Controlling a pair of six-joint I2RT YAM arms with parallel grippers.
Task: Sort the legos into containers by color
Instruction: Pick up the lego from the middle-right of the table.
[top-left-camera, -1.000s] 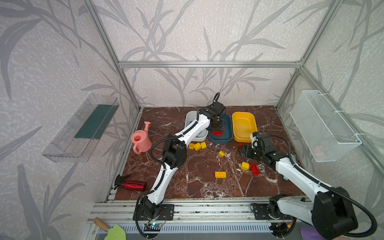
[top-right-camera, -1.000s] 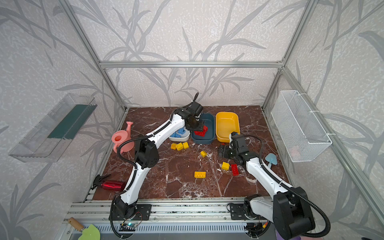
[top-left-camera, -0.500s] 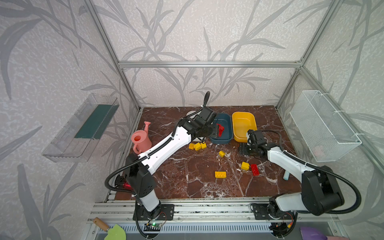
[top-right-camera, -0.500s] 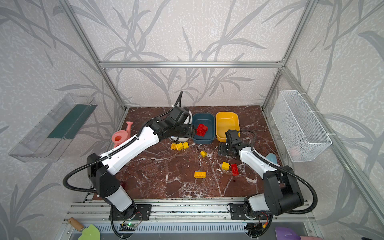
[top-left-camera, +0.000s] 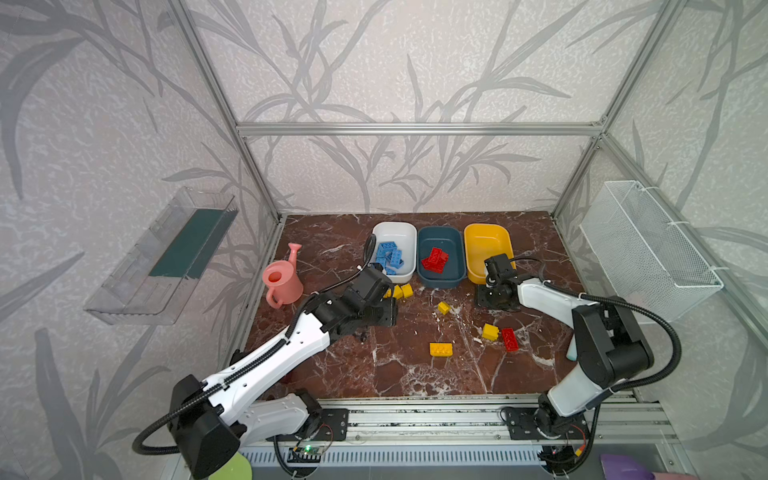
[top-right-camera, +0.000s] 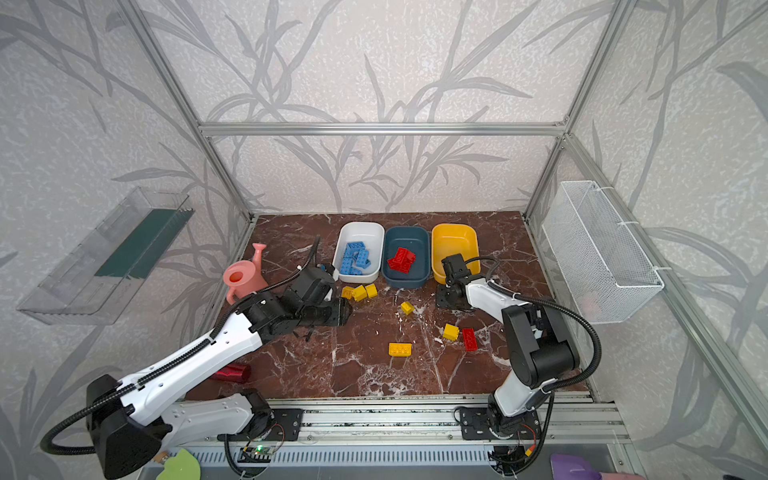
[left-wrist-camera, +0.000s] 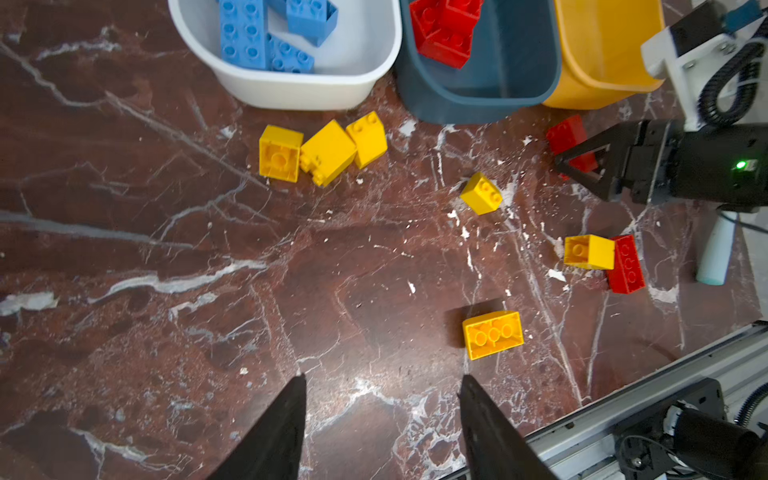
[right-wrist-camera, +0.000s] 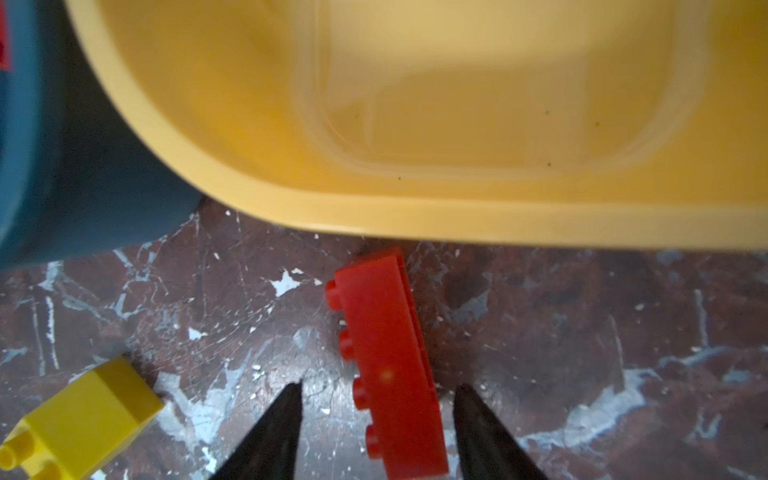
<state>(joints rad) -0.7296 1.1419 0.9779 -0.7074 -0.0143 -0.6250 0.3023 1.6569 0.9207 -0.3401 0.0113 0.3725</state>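
you're sitting a little past halfway on this sort, by my reckoning: the white tub is holding a heap of blue legos, the teal tub beside it is carrying a small pile of red legos, and the yellow tub is showing a bare floor in the right wrist view, with nothing in it. no blue is lying loose on the counter, so that colour is looking finished. what's waiting is six yellow pieces: a cluster of three just in front of the white tub, a small single, a square one touching a red oblong, and a yellow oblong lying alone toward the front of the counter. your right claw is straddling a second red brick lying on its side just in front of the yellow tub. its fingers are standing apart with a sliver of counter showing on each side, so it isn't pinching yet. your left claw is hanging spread and empty above bare counter.
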